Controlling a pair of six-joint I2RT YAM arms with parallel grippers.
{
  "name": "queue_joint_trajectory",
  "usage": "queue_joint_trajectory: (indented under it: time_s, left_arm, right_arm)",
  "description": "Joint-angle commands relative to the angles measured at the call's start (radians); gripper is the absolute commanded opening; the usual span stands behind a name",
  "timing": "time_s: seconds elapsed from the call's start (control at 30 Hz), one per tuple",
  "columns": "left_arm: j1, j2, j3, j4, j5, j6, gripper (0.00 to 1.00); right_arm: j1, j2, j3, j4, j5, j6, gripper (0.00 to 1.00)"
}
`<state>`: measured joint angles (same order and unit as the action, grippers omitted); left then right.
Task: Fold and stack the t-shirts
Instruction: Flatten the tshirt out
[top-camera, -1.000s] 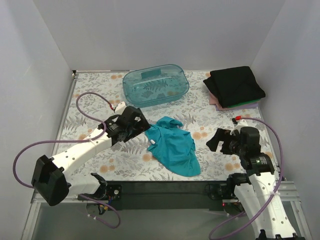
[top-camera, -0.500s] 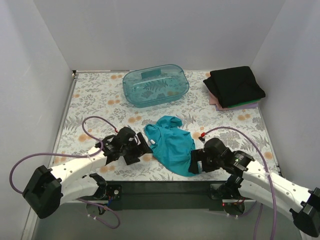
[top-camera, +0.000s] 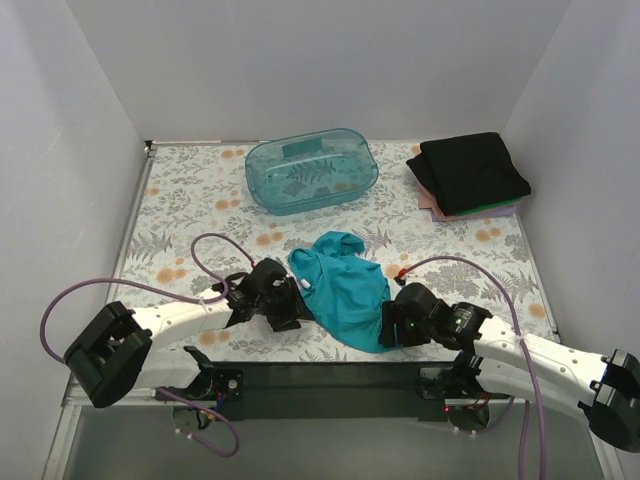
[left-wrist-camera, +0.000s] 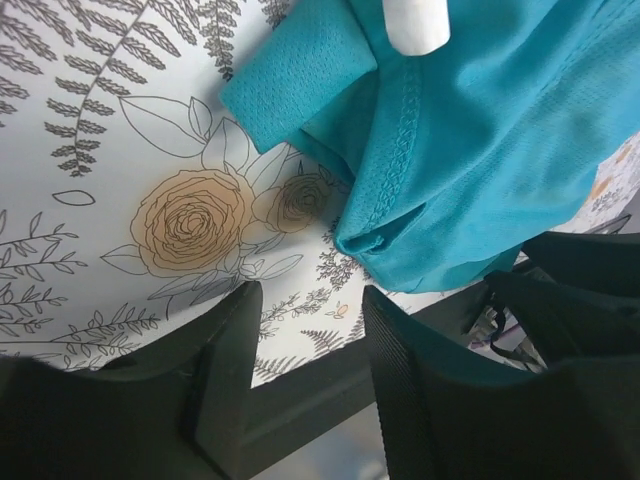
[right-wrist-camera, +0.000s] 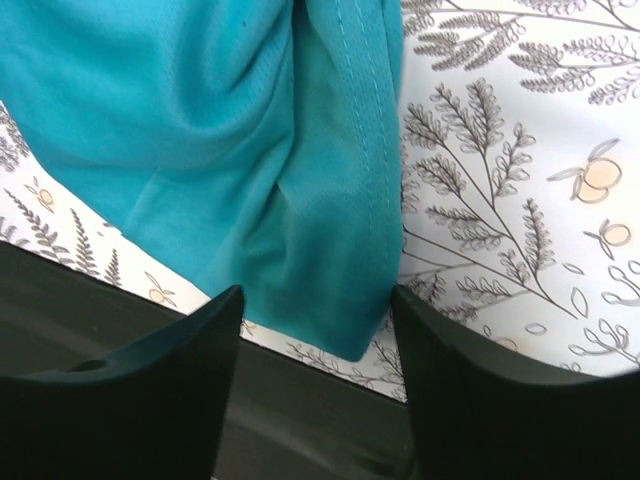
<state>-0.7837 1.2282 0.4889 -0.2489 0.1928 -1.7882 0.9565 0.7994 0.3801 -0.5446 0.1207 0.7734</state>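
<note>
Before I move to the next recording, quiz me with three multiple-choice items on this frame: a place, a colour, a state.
1. Where on the table does the folded stack sit?
A. near left corner
B. far right corner
C. middle of the near edge

2. What colour is the top shirt of that stack?
A. black
B. white
C. yellow

3. How is the teal-blue shirt?
A. folded on the stack
B. hanging in the air
C. crumpled, unfolded, on the table

Answers:
1 B: the top view shows the stack at the far right corner.
2 A: the top shirt is black, with pinkish and green edges showing beneath it.
3 C: it lies rumpled on the table near the front edge.
</note>
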Motion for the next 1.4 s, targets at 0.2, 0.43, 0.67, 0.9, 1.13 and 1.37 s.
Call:
queue_joint_trajectory:
  time_s: [0.2, 0.43, 0.67, 0.9, 1.13, 1.37]
  left_arm:
    - [-0.015, 0.085, 0.085, 0.071, -0.022, 0.033, 0.31]
    - [-0.015, 0.191, 0.146, 0.063, -0.044, 0.065, 0.31]
    - [-0.022, 0.140, 0.185, 0.048, 0.008, 0.079, 0.00]
    - [-0.026, -0.114, 0.411, -0.104, -0.064, 0.167, 0.00]
    - [-0.028, -0.118, 0.949, -0.288, -0.199, 0.311, 0.00]
    - [-0.026, -0.064, 1.362, -0.335, -0.237, 0.438, 0.00]
  right_arm:
    - [0.010, 0.024, -0.037, 0.094, 0.020, 0.021, 0.52]
    - [0.011, 0.017, -0.046, 0.101, 0.016, 0.030, 0.51]
    - [0.010, -0.020, -0.003, 0.094, 0.037, -0.003, 0.06]
    - [0.011, -0.043, 0.371, 0.028, 0.169, -0.195, 0.01]
    - [0.011, 0.046, 0.937, 0.025, 0.119, -0.425, 0.01]
    - [0.011, 0.149, 1.344, 0.041, -0.009, -0.554, 0.01]
